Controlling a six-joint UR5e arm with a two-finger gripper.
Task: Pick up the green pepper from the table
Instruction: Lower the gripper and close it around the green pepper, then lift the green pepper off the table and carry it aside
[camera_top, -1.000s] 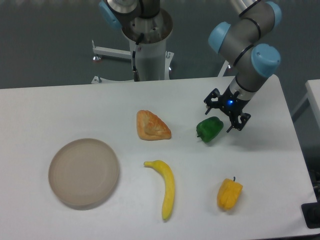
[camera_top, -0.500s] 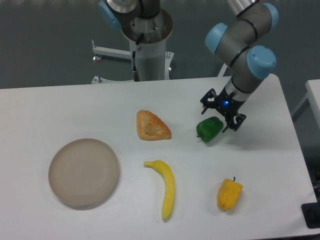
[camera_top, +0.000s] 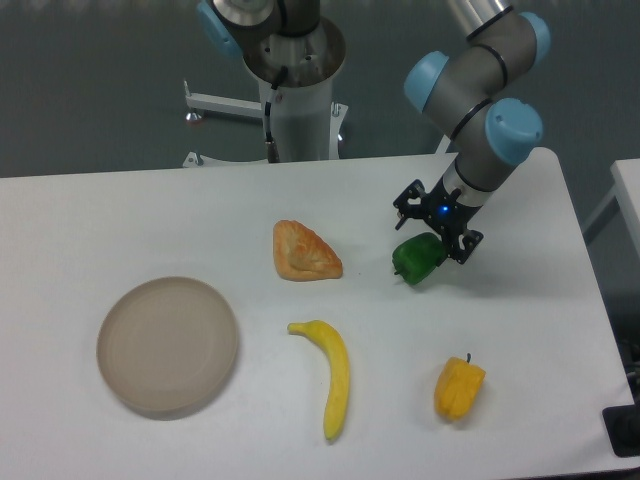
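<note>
The green pepper (camera_top: 416, 260) lies on the white table (camera_top: 150, 210), right of centre. It is small, glossy and dark green. My gripper (camera_top: 433, 232) is open and hangs just above the pepper's upper right part. One finger is at the pepper's upper left and the other at its right side. The gripper covers the pepper's top edge. It is not closed on the pepper.
A croissant (camera_top: 304, 252) lies left of the pepper. A yellow banana (camera_top: 332, 374) lies at the front centre. A yellow-orange pepper (camera_top: 458, 388) stands at the front right. A round tan plate (camera_top: 167, 345) sits at the front left. The robot base (camera_top: 297, 85) stands behind the table.
My gripper has moved left and slightly down, from the pepper's right side to over it. The pepper has not moved.
</note>
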